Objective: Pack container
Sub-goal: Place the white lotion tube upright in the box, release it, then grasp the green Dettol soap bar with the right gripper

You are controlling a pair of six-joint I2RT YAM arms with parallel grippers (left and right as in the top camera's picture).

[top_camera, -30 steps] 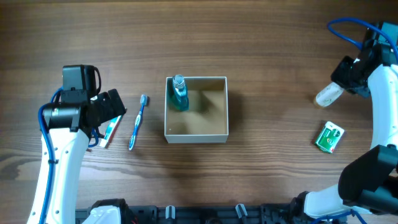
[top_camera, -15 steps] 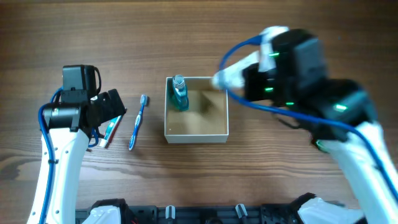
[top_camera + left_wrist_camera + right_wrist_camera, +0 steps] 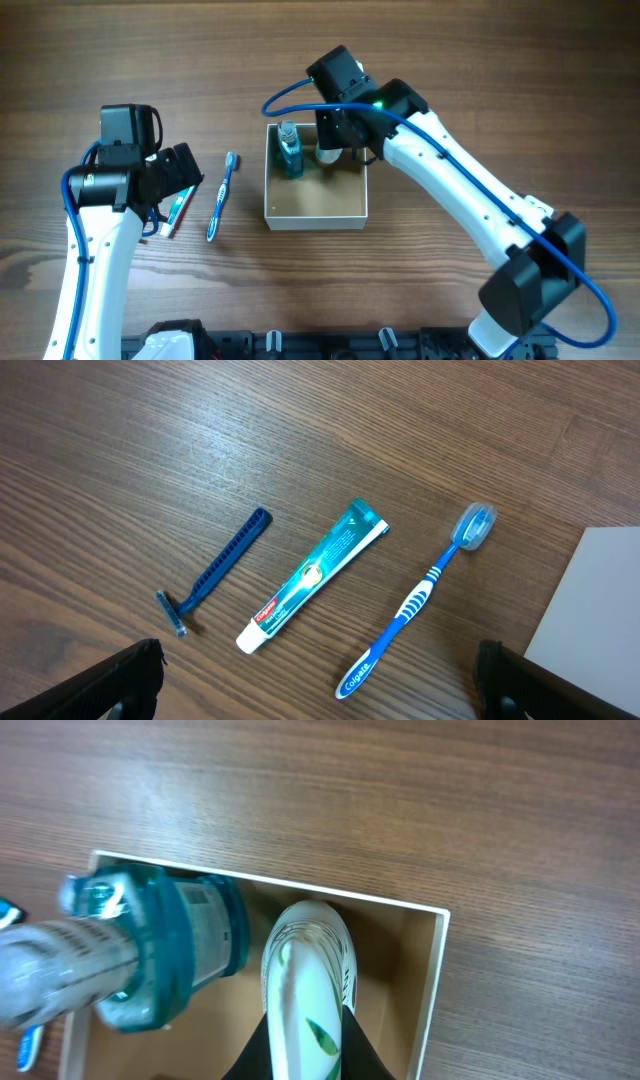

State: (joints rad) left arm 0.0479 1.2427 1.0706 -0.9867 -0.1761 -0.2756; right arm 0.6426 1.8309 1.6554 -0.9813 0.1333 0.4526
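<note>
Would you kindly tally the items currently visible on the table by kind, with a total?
container: 1
teal bottle: 1
white bottle: 1
toothbrush: 1
toothpaste tube: 1
razor: 1
Total: 6

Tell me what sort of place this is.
Probably a robot test bench for packing toiletries: wood-grain table, two robot arms, the right gripper holding a white bottle over the container, toothbrush and toothpaste alongside.
</note>
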